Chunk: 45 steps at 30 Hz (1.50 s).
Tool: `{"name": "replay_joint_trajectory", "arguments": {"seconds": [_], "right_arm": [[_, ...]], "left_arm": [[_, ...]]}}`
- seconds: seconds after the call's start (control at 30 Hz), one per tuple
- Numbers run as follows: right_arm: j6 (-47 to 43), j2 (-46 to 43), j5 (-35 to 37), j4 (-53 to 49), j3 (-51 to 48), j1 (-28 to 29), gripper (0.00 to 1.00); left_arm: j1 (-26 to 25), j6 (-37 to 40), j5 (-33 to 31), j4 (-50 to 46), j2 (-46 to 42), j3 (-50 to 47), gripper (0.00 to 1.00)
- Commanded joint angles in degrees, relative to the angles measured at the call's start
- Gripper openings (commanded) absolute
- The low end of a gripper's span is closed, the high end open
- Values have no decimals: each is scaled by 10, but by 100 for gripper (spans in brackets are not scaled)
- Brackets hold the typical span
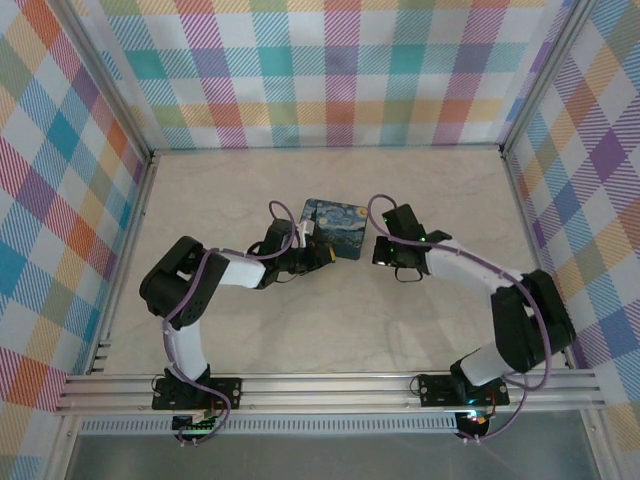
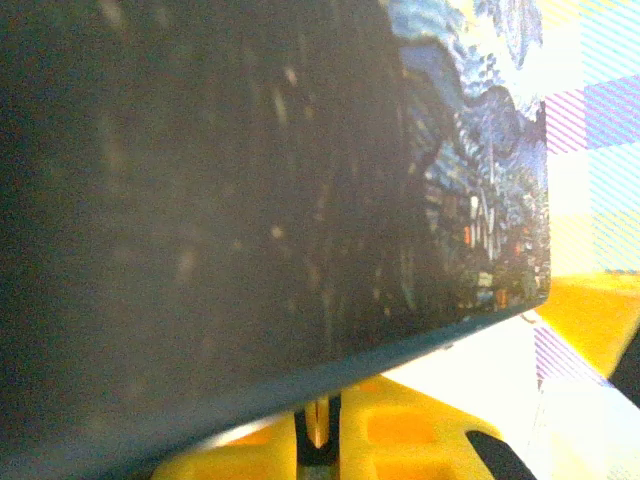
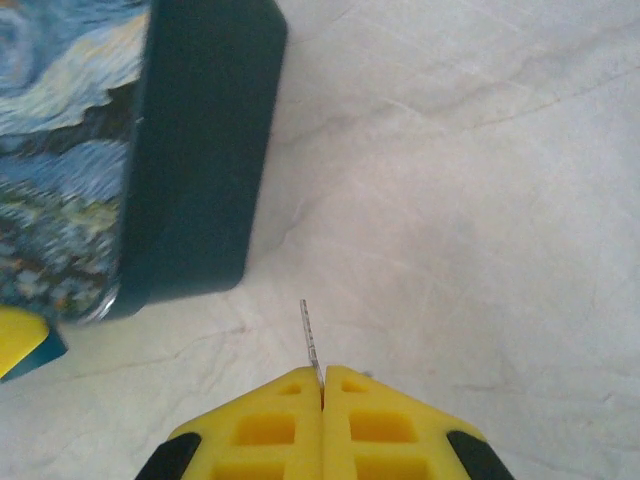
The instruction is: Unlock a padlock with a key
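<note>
A pale, marble-veined table (image 1: 300,330) sits boxed in by bright plaid walls (image 1: 330,70). A blue painted box (image 1: 338,228) lies near its middle.

The right gripper (image 3: 322,375) has its yellow fingers pressed together, pinching the key (image 3: 310,340) over bare table just off the box's right side, near a rounded corner but not touching it.

The left gripper (image 2: 318,428) is at the box's front edge. Its fingers stand close with only a thin slit between them (something brassy shows there, too blurred to name), and I cannot tell whether they pinch anything.

The key is a thin, pale silver sliver sticking straight out.
</note>
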Motion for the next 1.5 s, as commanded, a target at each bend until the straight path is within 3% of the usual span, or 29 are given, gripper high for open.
{"name": "replay_joint_trajectory", "arguments": {"seconds": [0.0,0.53,0.97,1.47], "right_arm": [[15,-52,-50,46,-35,-3,0],[74,-176,-220,197,-146,-1,0],[162,-207,-254,334,-217,0,0],[198,-197,-253,341,-182,-1,0]], "left_arm": [[4,-38,27,-9,-27,14,2],[4,-75,8,-38,-73,37,2],[4,-103,-2,-47,-73,59,2],[3,-110,-8,-33,-66,47,3]]}}
